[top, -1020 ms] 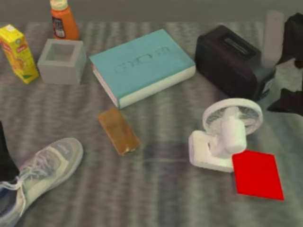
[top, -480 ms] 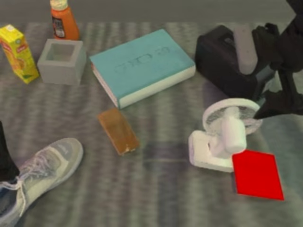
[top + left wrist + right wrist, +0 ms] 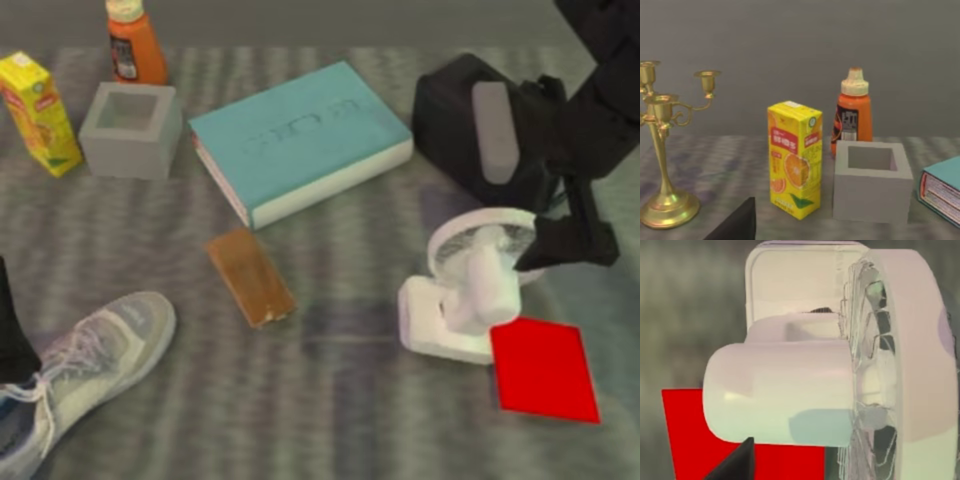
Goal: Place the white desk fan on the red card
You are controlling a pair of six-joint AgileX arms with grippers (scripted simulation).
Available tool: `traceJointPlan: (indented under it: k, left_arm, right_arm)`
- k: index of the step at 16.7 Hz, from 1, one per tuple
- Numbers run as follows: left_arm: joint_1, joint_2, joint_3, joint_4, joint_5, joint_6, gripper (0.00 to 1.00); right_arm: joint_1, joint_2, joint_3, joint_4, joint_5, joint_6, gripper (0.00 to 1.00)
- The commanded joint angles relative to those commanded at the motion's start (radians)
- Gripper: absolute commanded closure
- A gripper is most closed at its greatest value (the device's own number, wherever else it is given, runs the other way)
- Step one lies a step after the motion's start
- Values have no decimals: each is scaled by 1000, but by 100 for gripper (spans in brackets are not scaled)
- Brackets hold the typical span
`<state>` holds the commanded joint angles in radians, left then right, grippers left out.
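Standing beside the red card point(image 3: 544, 372), the white desk fan point(image 3: 478, 282) faces away.

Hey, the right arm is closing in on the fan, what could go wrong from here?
1. The right tool is over the fan's round cage; gripping that thin grille might slip or tip the fan.
2. The black box sits close behind the fan, so the arm may bump it.
3. The fan's base touches the red card; lifting carelessly might drag the card.
The left arm is parked at the table's left edge.
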<state>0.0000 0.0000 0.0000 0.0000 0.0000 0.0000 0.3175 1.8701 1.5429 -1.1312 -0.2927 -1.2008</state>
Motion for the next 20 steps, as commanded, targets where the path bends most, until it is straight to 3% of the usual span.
traceJointPlan:
  k: [7,20]
  left_arm:
    - [0,0,0,0,0,0,0]
    - [0,0,0,0,0,0,0]
  right_arm:
    - [16,12,-53,70,2,17,0]
    - [16,12,-53,70,2,17,98]
